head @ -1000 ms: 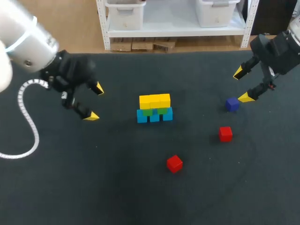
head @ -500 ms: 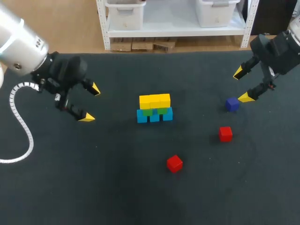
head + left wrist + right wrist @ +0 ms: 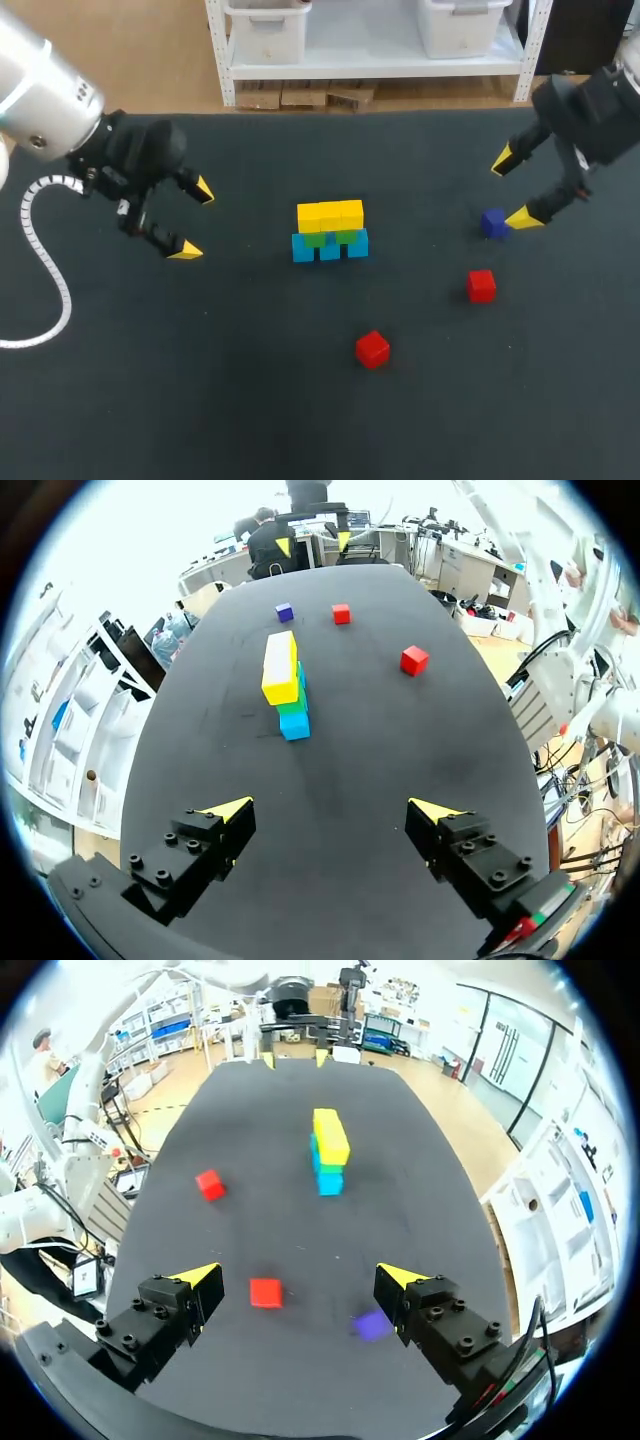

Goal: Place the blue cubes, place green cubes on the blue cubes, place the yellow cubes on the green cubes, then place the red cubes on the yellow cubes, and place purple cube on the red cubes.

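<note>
At the table's middle stands a stack: blue cubes point(image 3: 330, 246) at the bottom, green cubes point(image 3: 331, 237) on them, yellow cubes point(image 3: 330, 214) on top. One red cube point(image 3: 481, 285) lies right of the stack, another red cube point(image 3: 372, 349) nearer the front. The purple cube point(image 3: 493, 222) lies at the right, just beside one yellow tip of my right gripper point(image 3: 513, 189), which is open and empty. My left gripper point(image 3: 194, 220) hangs open and empty left of the stack. In the right wrist view the purple cube point(image 3: 370, 1324) sits between the fingers of the gripper point(image 3: 300, 1277), close to one of them.
The dark table point(image 3: 250, 400) reaches to all sides around the cubes. A white coiled cable point(image 3: 45, 270) hangs from my left arm over the table's left part.
My left arm drew back to the left early on and then kept still. My right gripper has shifted slightly left, closer to the purple cube.
</note>
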Robot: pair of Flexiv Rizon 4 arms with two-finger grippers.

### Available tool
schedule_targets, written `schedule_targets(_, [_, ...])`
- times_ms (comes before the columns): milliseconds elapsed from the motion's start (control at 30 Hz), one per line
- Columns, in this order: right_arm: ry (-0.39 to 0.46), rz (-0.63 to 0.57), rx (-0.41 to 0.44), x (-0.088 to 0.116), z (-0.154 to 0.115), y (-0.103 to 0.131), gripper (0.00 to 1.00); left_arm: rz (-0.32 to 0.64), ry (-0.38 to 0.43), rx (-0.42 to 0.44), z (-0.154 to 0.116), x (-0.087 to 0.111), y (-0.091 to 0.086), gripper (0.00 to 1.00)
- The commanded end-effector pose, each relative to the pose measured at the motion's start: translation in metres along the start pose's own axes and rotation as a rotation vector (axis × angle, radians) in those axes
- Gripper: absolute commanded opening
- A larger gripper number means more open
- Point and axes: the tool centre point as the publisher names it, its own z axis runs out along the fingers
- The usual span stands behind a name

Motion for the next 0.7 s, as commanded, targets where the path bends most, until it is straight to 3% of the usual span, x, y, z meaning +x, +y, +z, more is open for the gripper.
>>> schedule_targets(33, [-0.009, -0.025, 0.024, -0.004, 0.000, 0.025, 1.00, 0.002, -0.002, -0.002, 0.000, 0.001, 0.000, 1.00])
schedule_targets(400, [0.031, -0.199, -0.084, -0.022, 0.029, 0.067, 1.00, 0.002, -0.002, -0.002, 0.000, 0.001, 0.000, 1.00])
schedule_targets(700, [0.016, -0.353, -0.194, -0.036, 0.066, 0.095, 1.00, 0.002, -0.002, -0.002, 0.000, 0.001, 0.000, 1.00])
